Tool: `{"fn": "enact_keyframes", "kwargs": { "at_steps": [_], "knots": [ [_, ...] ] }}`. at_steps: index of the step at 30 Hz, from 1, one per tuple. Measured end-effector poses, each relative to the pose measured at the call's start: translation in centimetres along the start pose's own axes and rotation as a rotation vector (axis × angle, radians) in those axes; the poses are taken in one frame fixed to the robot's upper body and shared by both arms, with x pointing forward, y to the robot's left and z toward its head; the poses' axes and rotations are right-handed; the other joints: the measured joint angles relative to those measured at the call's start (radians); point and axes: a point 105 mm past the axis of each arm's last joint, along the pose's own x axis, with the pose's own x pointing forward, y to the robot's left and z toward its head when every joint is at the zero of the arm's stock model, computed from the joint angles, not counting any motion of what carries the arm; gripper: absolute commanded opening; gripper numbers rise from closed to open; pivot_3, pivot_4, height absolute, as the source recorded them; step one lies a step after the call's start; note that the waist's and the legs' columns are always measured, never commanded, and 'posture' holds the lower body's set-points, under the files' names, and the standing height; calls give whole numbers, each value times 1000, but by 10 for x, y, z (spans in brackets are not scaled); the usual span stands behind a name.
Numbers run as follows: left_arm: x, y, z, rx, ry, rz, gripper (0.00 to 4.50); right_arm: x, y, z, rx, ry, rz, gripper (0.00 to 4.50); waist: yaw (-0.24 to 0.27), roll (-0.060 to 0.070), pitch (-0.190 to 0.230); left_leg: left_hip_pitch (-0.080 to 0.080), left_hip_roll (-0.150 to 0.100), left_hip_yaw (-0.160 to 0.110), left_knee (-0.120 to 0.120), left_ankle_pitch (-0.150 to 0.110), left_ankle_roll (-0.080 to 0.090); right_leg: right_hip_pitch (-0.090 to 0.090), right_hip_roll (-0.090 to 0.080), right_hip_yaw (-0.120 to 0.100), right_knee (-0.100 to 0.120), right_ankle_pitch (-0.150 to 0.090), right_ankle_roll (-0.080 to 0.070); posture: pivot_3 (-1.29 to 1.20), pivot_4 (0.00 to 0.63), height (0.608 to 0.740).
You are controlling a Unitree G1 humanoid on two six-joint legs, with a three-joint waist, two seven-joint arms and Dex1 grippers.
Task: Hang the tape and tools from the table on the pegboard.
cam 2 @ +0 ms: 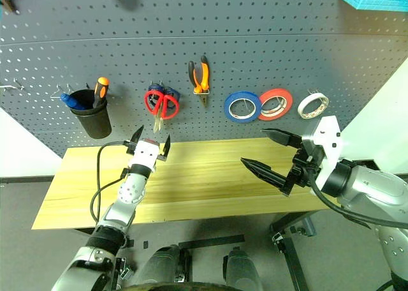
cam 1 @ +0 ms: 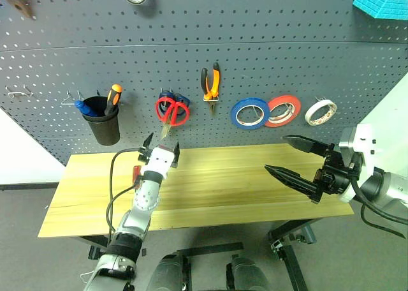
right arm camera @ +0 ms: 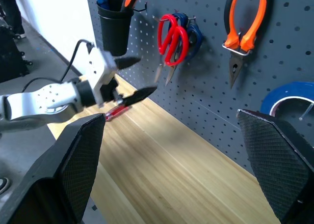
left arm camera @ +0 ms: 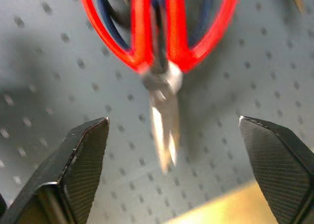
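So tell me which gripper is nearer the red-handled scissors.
Left. The left gripper is open just below the red-handled scissors; the right gripper hangs far off, toward the tape rolls.

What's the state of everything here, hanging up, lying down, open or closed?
Red-handled scissors: hanging on the pegboard, blades closed and pointing down.
Pliers: hanging, jaws down.
Cream tape: hanging.
Blue roll: hanging.
Red-orange roll: hanging.
Red-handled screwdriver: lying on the table.
Black cup: hanging, holding screwdrivers.
Left pincer: open, empty.
Right pincer: open, empty.
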Motion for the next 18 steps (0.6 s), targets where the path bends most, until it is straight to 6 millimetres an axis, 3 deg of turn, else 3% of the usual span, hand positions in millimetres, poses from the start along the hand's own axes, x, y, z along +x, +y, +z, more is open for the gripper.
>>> {"fn": "enact_keyframes", "kwargs": {
  "at_steps": [3,8,12,18],
  "knots": [
    [-15,6,-20,-25,106,10,4439,0,-1,-1,-4,4,-5,4500,2,1,-5,1,0,0,0,0,0,1,0,0,1,0,0,-55,69,740],
    [-26,48,-55,-108,317,151,4439,-1,-1,-2,-9,8,-11,4500,3,0,-9,6,0,0,0,0,0,5,0,1,1,0,0,-51,74,740],
    [-23,74,-70,-176,441,233,4439,-1,-1,-3,-9,11,-12,4500,4,-2,-10,6,0,0,0,0,0,5,-1,1,1,0,0,-51,78,740],
    [-18,78,-86,-295,671,238,4439,-2,0,-7,4,21,-12,4500,2,-2,-10,6,0,0,0,0,0,5,0,0,1,0,0,-56,88,740]
  ]
}}
